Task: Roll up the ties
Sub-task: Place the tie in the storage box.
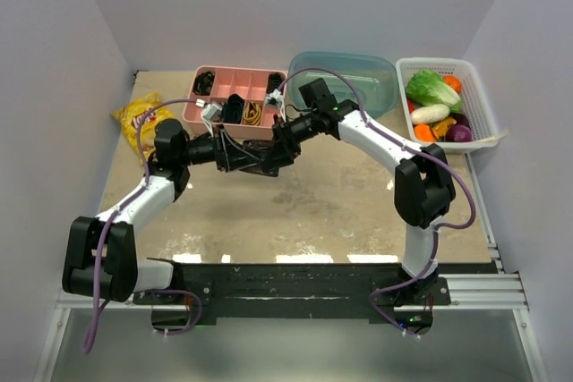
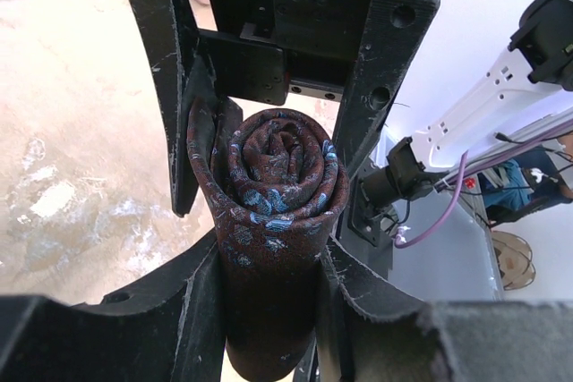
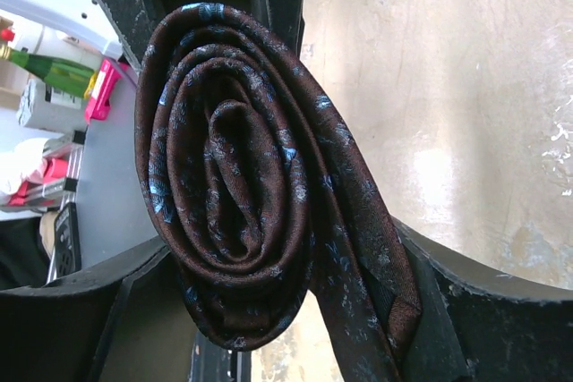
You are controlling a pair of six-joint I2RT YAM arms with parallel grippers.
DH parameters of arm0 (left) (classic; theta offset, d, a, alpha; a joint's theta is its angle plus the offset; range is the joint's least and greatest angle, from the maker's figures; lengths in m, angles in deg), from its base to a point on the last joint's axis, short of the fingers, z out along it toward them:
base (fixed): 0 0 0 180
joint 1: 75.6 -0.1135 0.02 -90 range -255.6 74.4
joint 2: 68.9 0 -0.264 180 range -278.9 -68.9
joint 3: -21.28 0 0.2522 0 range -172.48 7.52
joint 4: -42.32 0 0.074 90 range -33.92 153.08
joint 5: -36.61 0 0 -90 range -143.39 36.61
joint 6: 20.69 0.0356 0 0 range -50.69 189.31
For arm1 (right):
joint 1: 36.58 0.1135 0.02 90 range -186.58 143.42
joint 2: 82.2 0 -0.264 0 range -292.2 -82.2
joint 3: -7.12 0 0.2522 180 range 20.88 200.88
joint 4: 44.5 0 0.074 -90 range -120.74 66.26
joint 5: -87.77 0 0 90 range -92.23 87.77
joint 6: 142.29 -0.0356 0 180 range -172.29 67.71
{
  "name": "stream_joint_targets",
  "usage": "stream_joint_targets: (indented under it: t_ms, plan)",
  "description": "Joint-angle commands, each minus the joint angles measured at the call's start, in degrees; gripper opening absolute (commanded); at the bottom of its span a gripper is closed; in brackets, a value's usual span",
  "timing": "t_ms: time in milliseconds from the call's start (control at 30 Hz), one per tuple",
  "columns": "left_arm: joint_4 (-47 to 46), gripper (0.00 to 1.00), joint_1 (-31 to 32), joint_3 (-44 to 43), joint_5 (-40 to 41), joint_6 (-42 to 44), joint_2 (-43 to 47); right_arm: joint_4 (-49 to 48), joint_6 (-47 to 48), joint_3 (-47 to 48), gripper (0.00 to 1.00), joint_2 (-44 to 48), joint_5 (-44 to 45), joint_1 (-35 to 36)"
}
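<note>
- Left pincer [image 2: 267, 266] — mine — clamps the rolled tie [image 2: 282, 167] across its coil.
- Right pincer [image 3: 282, 261] straddles the same coil; whether it grips, I cannot tell.

Pink divided tray [image 1: 235, 89], teal tub [image 1: 367, 78], white vegetable basket [image 1: 481, 100], yellow snack bag [image 1: 132, 121]
</note>
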Motion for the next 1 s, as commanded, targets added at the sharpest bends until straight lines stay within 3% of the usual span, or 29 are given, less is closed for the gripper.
stream_joint_targets:
  t_ms: [0, 367, 500, 533, 600, 633, 800, 967]
  plan:
    - [0.95, 0.30, 1.07, -3.64, 0.19, 2.95, 0.21, -4.42, -3.46, 1.91, 0.71, 1.01, 0.04, -0.23]
    - [6.21, 0.30, 1.60, -5.13, 2.47, 6.99, -1.11, -5.03, -6.45, 3.58, 0.39, -0.58, 1.98, 0.03]
    - [10.08, 0.35, 1.60, -6.36, 4.58, 9.63, -0.85, -5.56, -6.81, 3.67, 0.26, -0.58, 3.56, -0.06]
    - [10.87, 0.38, 1.60, -6.45, 5.46, 10.16, -0.85, -5.82, -8.20, 3.67, 0.17, -0.40, 3.91, -0.06]
    - [12.11, 0.43, 1.60, -7.07, 6.60, 11.04, -0.58, -7.23, -9.35, 3.23, 0.10, -0.23, 4.26, -0.06]
    - [13.16, 0.51, 1.60, -7.24, 7.91, 11.82, -0.50, -7.41, -9.70, 3.23, 0.06, -0.14, 4.87, -0.14]
    - [18.95, 0.80, 1.51, -9.43, 15.64, 15.34, 0.91, -8.38, -11.02, 3.66, 0.00, 0.83, 6.99, -0.06]
    - [21.95, 0.96, 1.51, -13.03, 21.54, 16.66, 1.88, -7.76, -11.64, 4.89, 0.00, 1.36, 10.49, -0.14]
